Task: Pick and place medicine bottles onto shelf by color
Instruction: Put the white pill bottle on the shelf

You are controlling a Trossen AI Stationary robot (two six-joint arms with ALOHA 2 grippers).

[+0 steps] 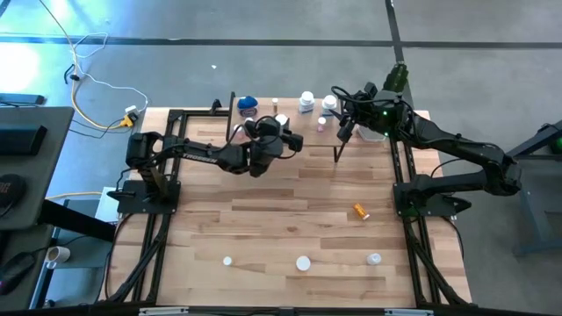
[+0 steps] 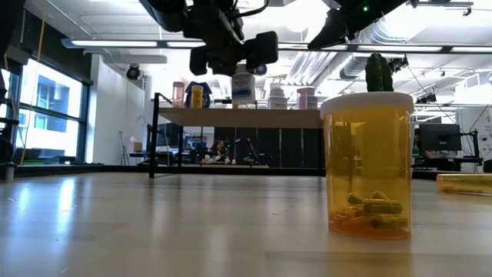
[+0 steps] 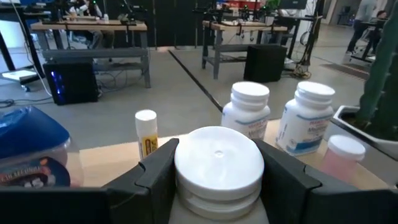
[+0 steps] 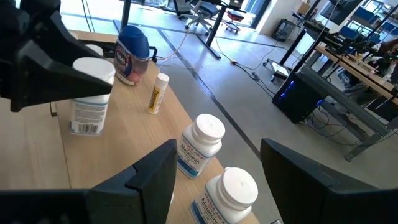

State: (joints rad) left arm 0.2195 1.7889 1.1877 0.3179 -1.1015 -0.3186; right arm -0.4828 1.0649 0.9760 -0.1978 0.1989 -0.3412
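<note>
We saw the left tool (image 3: 217,180) clenched on a white-capped bottle (image 3: 219,163), holding it above the shelf (image 4: 124,134) beside the blue-lidded jar (image 4: 132,51). The right tool (image 4: 214,177) hung released over two white bottles (image 4: 202,144) standing on the shelf, and an orange bottle (image 2: 367,163) stood on the bench (image 1: 263,219).

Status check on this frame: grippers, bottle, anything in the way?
Left gripper shut on white bottle, above shelf. Right gripper open, empty, over shelf's right end. Two white bottles ahead; no clear blockage.
</note>
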